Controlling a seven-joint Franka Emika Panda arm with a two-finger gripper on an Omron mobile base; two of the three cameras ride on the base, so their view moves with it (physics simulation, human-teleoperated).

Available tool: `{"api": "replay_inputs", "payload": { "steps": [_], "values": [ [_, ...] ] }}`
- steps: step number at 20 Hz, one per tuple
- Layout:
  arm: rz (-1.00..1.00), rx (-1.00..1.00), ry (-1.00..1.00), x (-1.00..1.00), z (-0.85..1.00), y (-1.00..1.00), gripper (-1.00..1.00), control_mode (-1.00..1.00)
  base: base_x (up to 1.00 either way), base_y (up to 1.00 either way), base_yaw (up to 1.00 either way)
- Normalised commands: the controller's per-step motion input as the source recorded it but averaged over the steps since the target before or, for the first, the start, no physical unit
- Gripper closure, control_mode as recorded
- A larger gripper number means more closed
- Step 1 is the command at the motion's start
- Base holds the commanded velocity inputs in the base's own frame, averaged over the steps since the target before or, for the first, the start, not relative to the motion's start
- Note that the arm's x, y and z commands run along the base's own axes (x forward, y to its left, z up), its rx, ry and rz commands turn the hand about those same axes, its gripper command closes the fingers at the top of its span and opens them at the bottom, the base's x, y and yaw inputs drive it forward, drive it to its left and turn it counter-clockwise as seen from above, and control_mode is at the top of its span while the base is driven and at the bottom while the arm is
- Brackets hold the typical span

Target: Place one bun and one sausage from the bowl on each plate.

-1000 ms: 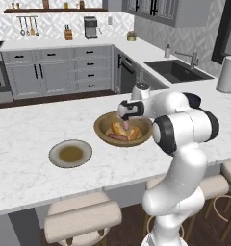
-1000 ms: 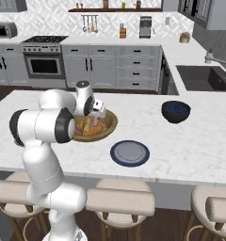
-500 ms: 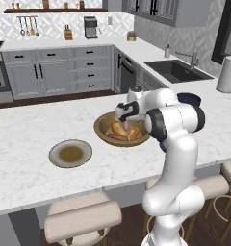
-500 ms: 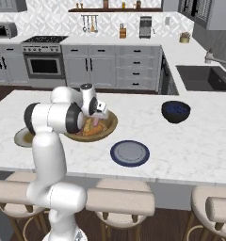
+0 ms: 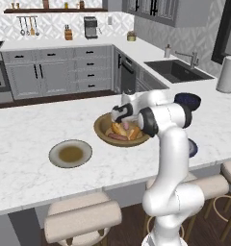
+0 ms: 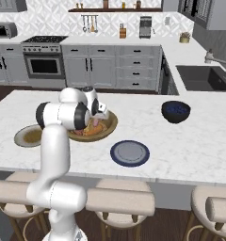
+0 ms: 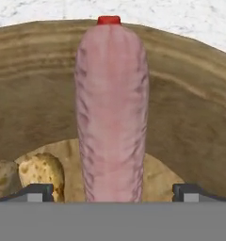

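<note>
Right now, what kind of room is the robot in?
A kitchen, it seems: a steel oven range against the wall, a dark sink with a tap, and a white marble counter with padded stools.

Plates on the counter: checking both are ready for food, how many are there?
2. The beige plate lies left of the wooden bowl; the blue-grey plate lies to its right.

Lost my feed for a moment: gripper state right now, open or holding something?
Gripper: open, holding nothing; its fingertips stand wide on either side of a pink sausage in the wooden bowl.
</note>
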Motion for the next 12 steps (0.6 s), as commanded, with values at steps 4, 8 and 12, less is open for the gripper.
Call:
{"api": "replay_inputs", "payload": {
  "steps": [4, 8, 12],
  "values": [
    [0.00, 0.00, 0.00, 0.12, -0.37, 0.01, 1.00, -1.00, 0.00, 0.00, 0.00],
    [0.00, 0.00, 0.00, 0.01, -0.04, 0.00, 1.00, -1.00, 0.00, 0.00, 0.00],
    [0.00, 0.00, 0.00, -0.12, -0.02, 0.00, 1.00, -1.00, 0.00, 0.00, 0.00]
  ]
}}
